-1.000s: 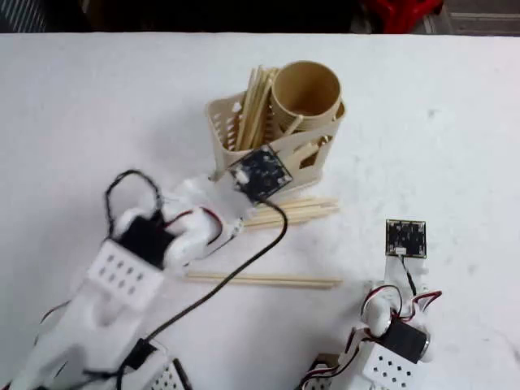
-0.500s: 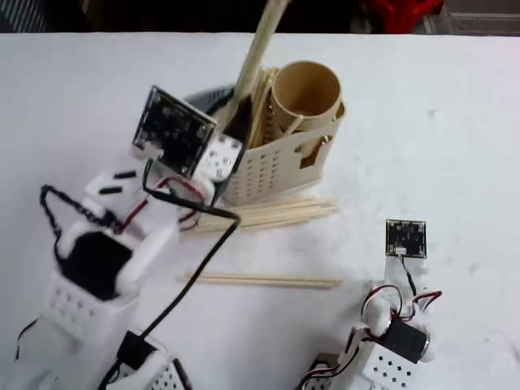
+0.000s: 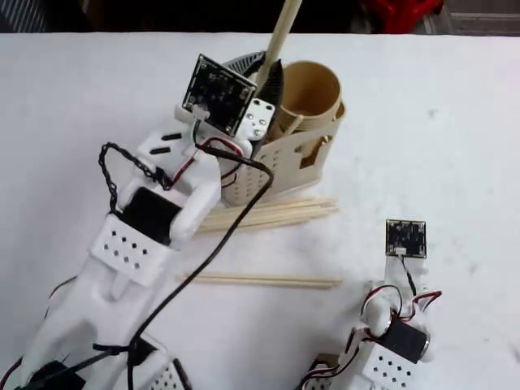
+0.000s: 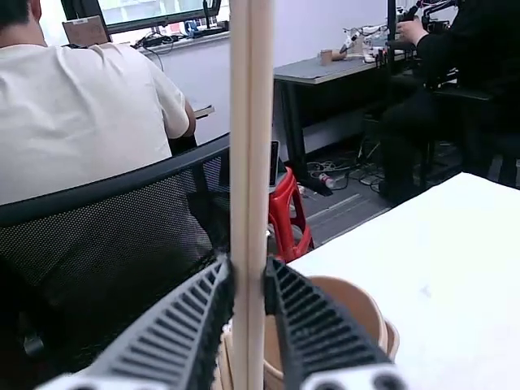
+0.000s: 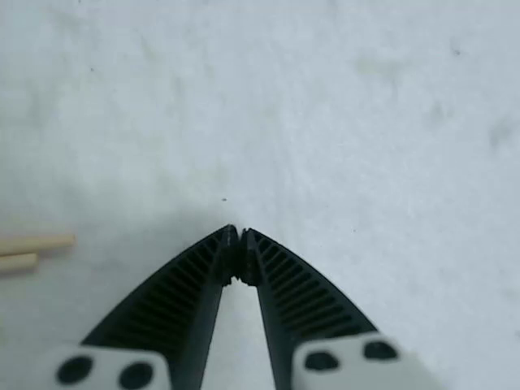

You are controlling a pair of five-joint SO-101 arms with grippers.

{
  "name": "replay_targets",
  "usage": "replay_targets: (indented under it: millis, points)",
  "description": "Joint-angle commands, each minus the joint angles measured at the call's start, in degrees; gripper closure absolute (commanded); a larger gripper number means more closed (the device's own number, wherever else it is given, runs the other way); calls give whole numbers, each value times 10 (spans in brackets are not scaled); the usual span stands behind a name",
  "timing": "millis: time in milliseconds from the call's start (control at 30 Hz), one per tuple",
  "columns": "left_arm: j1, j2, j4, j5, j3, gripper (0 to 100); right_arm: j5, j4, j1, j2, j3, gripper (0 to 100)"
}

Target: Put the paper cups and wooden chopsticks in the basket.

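The upright chopsticks [image 4: 250,162] are pinched between the left gripper's [image 4: 248,272] fingers, above the basket [image 3: 284,166], which holds a paper cup [image 3: 313,89] on its 3 o'clock side. Loose chopsticks [image 3: 276,213] lie on the bench [image 3: 439,122] just beside the basket at 6 o'clock, with another pair [image 3: 260,280] farther that way. The right gripper [image 5: 236,236], fingers pressed together on nothing, hangs at the basket's 5 o'clock.

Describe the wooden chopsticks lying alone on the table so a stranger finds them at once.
Start at the cream perforated plastic basket on the white table. Come toward the robot arms, past the bundle of wooden chopsticks beside its base, to the lone pair of wooden chopsticks. Unlike the bundle, it is two sticks lying apart on bare table.
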Motion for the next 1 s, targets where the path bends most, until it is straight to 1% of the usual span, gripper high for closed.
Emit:
replay_targets:
  millis: [0,200,400,967]
  points:
    - [-7,0,-13,6,-4,937,-4,1,3,-10,5,981]
    - [-8,0,16,6,-4,924,-4,1,3,-10,5,981]
    - [-28,0,16,6,-4,924,-4,1,3,-10,5,981]
    - [-28,0,27,6,-4,920,-4,1,3,-10,5,981]
